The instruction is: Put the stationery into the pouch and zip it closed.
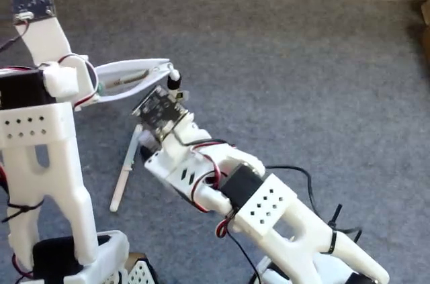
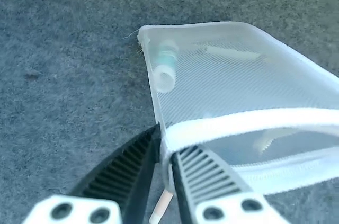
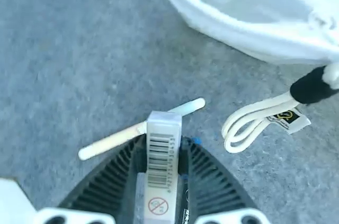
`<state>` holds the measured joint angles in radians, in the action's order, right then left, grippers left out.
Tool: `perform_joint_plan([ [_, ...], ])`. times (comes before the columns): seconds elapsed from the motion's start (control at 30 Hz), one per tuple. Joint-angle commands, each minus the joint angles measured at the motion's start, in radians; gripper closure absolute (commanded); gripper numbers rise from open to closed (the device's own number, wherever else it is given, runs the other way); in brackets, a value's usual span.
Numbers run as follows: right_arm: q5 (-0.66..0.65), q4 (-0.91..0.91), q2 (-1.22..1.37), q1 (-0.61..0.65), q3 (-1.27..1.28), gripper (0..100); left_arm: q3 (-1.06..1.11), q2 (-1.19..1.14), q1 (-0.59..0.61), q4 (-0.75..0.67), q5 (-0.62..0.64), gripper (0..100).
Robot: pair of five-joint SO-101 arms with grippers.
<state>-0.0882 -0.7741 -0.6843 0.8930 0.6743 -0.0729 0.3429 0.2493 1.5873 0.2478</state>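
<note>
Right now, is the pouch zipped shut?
No, the pouch gapes open along its top, and the left pincer is pinching one edge of the opening.

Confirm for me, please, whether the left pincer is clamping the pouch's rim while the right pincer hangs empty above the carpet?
Not quite: the right pincer isn't empty; the right wrist view shows it shut on a white barcoded item. The left pincer does clamp the rim of the pouch.
</note>
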Motion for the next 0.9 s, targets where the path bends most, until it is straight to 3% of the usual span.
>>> perform_joint_plan([
  [0.0,0.075,0.062,-0.044,-0.05,-0.012,99.4,-0.005,0.111,-0.065,0.011,0.002,99],
  [0.3,0.216,0.105,-0.053,-0.096,-0.012,99.4,0.025,0.094,-0.093,0.003,0.002,99],
  [0.5,0.258,0.12,-0.196,-0.096,-0.005,99.4,0.027,0.091,-0.091,0.003,0.002,99],
  [0.87,0.265,0.654,-0.305,-0.091,0.196,99.4,0.03,0.091,-0.088,0.003,0.002,99],
])
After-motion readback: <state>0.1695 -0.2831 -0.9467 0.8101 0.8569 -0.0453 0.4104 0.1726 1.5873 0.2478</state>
